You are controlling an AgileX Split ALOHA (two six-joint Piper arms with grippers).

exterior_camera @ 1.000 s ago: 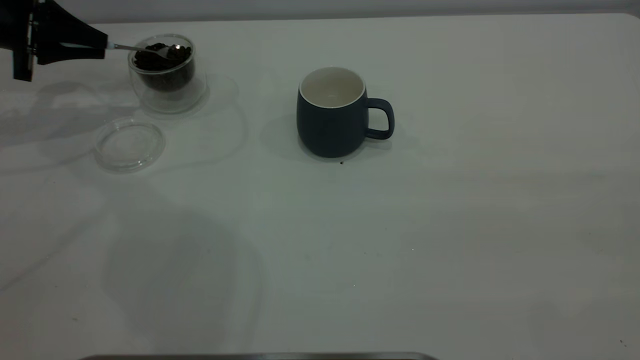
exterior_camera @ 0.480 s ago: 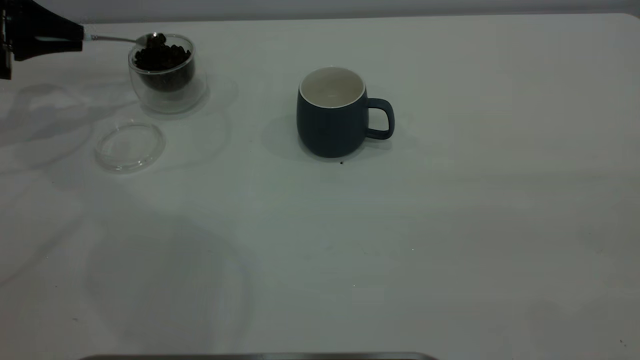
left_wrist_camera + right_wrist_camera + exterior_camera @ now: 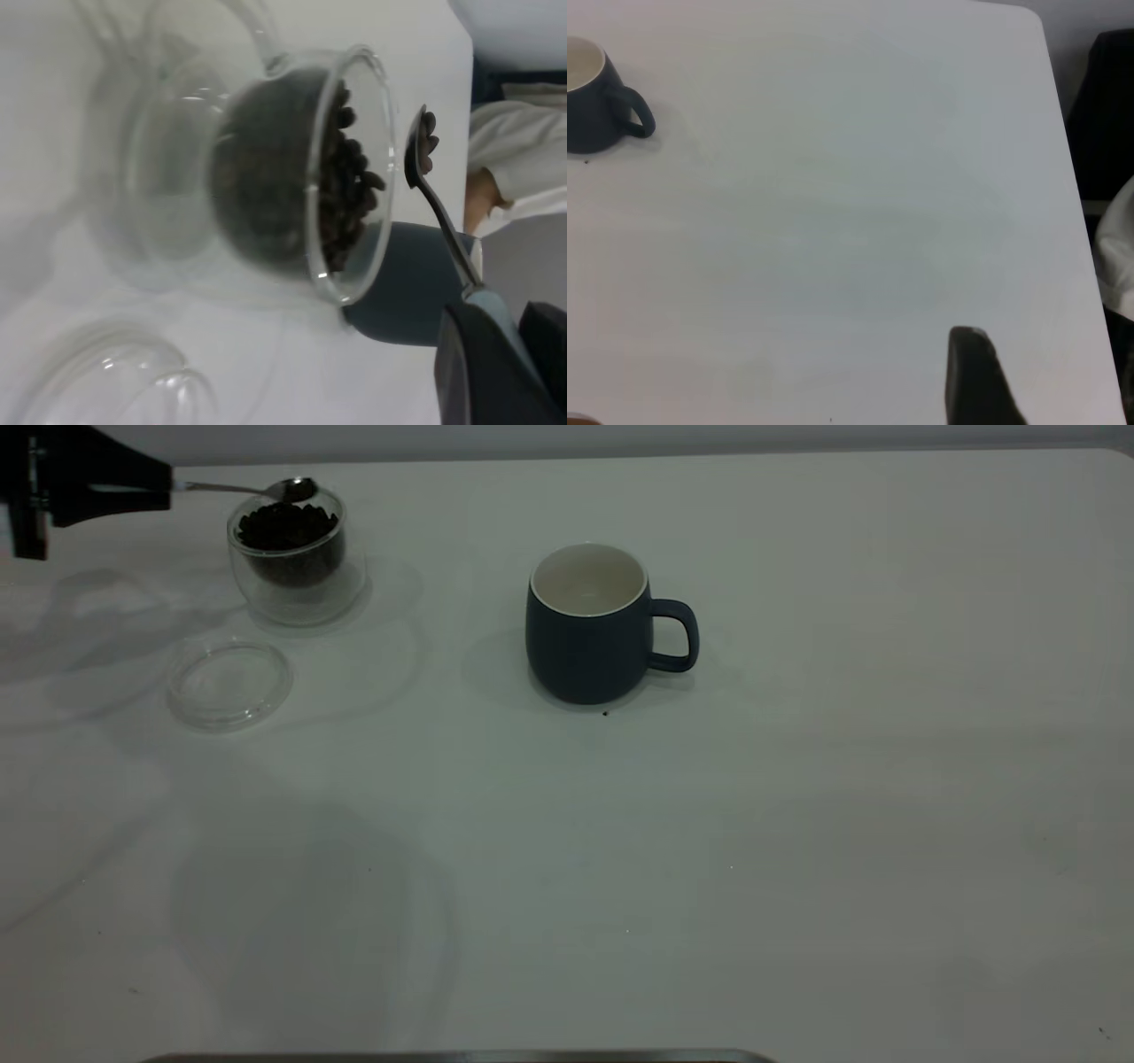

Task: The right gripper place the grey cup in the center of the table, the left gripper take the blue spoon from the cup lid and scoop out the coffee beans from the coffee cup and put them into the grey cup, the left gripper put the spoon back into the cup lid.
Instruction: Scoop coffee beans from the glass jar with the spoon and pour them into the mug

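My left gripper (image 3: 164,487) is at the far left of the table, shut on the pale blue handle of the blue spoon (image 3: 266,489). The spoon lies about level, its bowl carrying a few coffee beans just above the far rim of the coffee cup (image 3: 292,567), which holds a heap of coffee beans (image 3: 285,524). The left wrist view shows the gripper (image 3: 514,354), spoon bowl (image 3: 416,159), glass cup (image 3: 266,159) and beans (image 3: 345,195). The empty cup lid (image 3: 229,682) lies in front of the glass cup. The grey cup (image 3: 585,638) stands upright mid-table, handle to the right, empty. My right gripper (image 3: 974,385) hangs over bare table, far from the mug (image 3: 594,97).
A tiny dark speck (image 3: 605,713) lies by the mug's base. The table (image 3: 797,824) ends close behind the glass cup. A person's white sleeve (image 3: 523,159) shows beyond the table. A dark strip (image 3: 461,1057) runs along the front edge.
The spoon rose out of the bean heap with beans in its bowl, drew back left, then moved right again; its bowl now hovers over the glass cup's far rim. The mug and lid have not moved.
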